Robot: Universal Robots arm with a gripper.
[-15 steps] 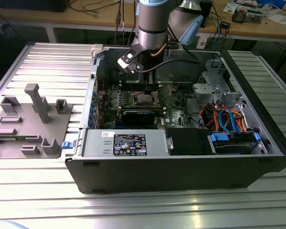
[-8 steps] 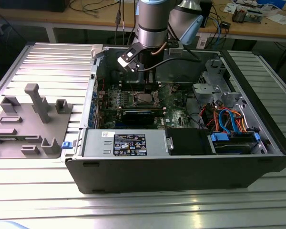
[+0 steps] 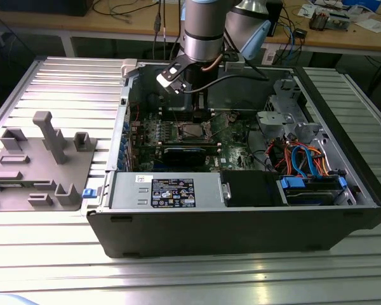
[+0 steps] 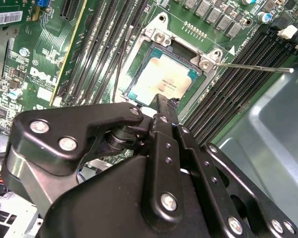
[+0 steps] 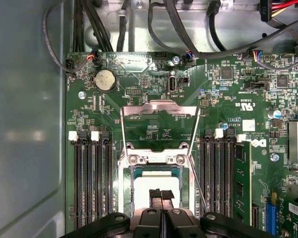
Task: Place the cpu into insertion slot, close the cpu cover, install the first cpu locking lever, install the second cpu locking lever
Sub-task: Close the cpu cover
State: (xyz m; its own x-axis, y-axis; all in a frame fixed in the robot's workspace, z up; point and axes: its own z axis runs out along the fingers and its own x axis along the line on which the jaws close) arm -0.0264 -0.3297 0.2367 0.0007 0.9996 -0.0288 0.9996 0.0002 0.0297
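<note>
Hovering closed claw point(image 5: 161, 192) over seated cpu point(image 4: 165, 82)

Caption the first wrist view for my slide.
Gripper, fingers together, just above the cpu lying in the socket, with the cover swung open beyond it.

Bright, even light throws white glare on the cpu point(image 4: 164, 82); the case point(image 3: 228, 230) front lies shadowed.

**Fig.** In the exterior view we saw the arm point(image 3: 202, 35) hang still vertically, its wrist pointing straight down. In both wrist views we found the gripper point(image 5: 161, 194) point(image 4: 163, 105) aimed downward. Its two black fingers point(image 5: 155, 193) were pressed together pad against pad, and the linkage bars were drawn inward.
</note>
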